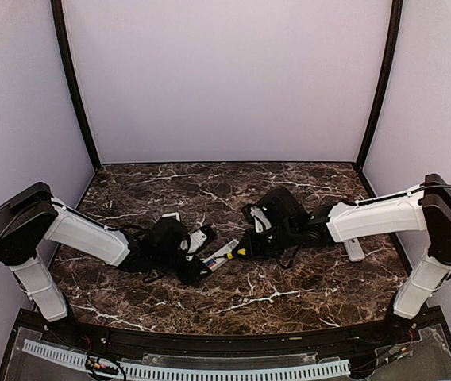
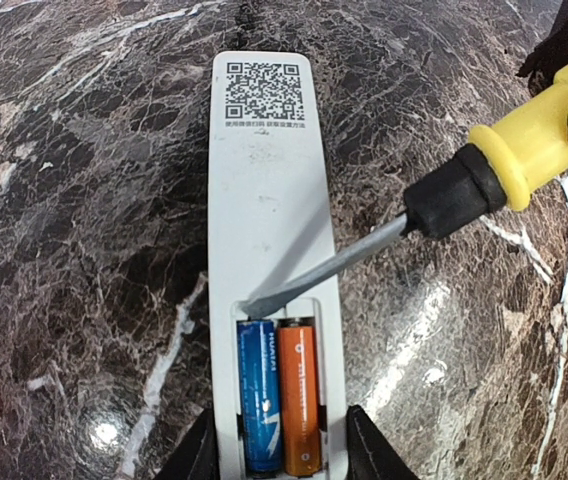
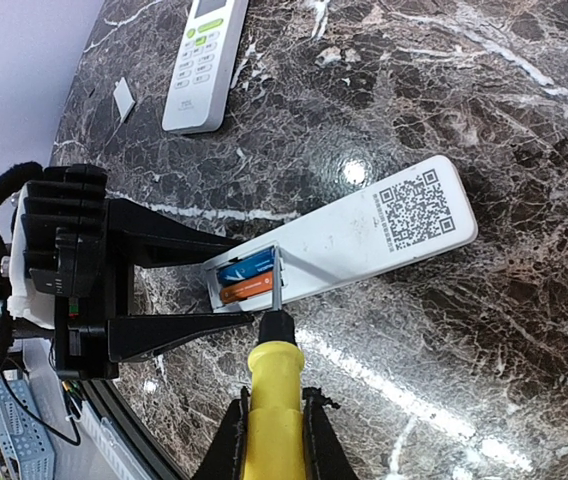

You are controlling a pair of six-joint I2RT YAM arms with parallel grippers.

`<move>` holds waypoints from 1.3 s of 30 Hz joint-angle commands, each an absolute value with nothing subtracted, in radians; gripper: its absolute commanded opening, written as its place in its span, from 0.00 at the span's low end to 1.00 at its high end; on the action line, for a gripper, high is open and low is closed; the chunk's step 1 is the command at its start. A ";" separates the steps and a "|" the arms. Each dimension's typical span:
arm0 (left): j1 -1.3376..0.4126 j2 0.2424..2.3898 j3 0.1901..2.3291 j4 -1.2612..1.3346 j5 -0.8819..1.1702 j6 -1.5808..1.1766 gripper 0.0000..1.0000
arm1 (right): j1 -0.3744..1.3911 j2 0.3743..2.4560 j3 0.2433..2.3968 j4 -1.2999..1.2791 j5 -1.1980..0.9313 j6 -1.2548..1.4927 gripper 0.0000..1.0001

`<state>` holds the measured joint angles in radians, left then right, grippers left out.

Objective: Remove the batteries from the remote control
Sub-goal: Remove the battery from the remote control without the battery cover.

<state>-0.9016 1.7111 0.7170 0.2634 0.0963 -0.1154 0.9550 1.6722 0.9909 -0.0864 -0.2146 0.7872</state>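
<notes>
**Top view:** the left tool [image 1: 204, 262] pinches the remote [image 1: 224, 252] on the desk [image 1: 289, 182]. Just to its right, the right tool [image 1: 251, 244] is clamped on a screwdriver [image 1: 240, 252] that points toward the left tool.

**Left wrist:** the remote lies back-up between this tool's fingers [image 2: 369, 452], with its QR label at the far end. The open compartment lies just ahead of the fingertips. It holds the batteries [image 2: 301, 400] side by side, blue on the left and orange on the right. The screwdriver tip sits at the compartment's far edge.

**Right wrist:** the right tool's fingers press on the yellow handle, and the blade reaches ahead to the compartment. A second remote [image 3: 204, 60] and a small cover [image 3: 124, 100] lie well beyond.
</notes>
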 commanded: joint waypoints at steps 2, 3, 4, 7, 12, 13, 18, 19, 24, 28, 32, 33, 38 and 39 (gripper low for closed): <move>-0.910 1.752 0.703 0.204 0.082 -0.100 0.25 | 0.971 1.688 0.975 -0.034 -0.288 0.806 0.00; -0.910 1.752 0.704 0.204 0.083 -0.100 0.25 | 0.972 1.690 0.972 -0.026 -0.296 0.809 0.00; -0.910 1.753 0.704 0.203 0.083 -0.101 0.24 | 0.972 1.691 0.970 -0.020 -0.305 0.811 0.00; -0.910 1.754 0.704 0.203 0.083 -0.100 0.24 | 0.973 1.693 0.969 -0.010 -0.319 0.817 0.00; -0.909 1.753 0.706 0.202 0.082 -0.099 0.24 | 0.975 1.681 0.970 -0.020 -0.315 0.817 0.00; -0.909 1.753 0.706 0.202 0.083 -0.099 0.24 | 0.974 1.677 0.971 -0.024 -0.313 0.815 0.00; -0.910 1.753 0.706 0.202 0.082 -0.098 0.24 | 0.975 1.669 0.972 -0.028 -0.318 0.816 0.00; -0.910 1.754 0.706 0.202 0.082 -0.098 0.24 | 0.974 1.669 0.973 -0.028 -0.320 0.815 0.00; -0.909 1.755 0.707 0.201 0.081 -0.097 0.24 | 0.976 1.663 0.982 -0.027 -0.332 0.817 0.00; -0.910 1.755 0.708 0.198 0.083 -0.097 0.24 | 0.974 1.658 0.982 -0.007 -0.356 0.831 0.00; -0.910 1.756 0.712 0.193 0.084 -0.095 0.23 | 0.975 1.654 0.982 -0.003 -0.370 0.845 0.00; -0.911 1.755 0.712 0.193 0.084 -0.096 0.23 | 0.975 1.655 0.981 -0.004 -0.375 0.849 0.00; -0.911 1.755 0.712 0.193 0.083 -0.095 0.23 | 0.974 1.654 0.981 0.035 -0.398 0.862 0.00; -0.911 1.756 0.712 0.192 0.083 -0.095 0.23 | 0.975 1.655 0.981 0.040 -0.402 0.865 0.00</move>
<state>-0.9035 1.7119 0.7174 0.2630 0.0925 -0.1104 0.9546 1.6745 0.9775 -0.0525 -0.2447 0.8474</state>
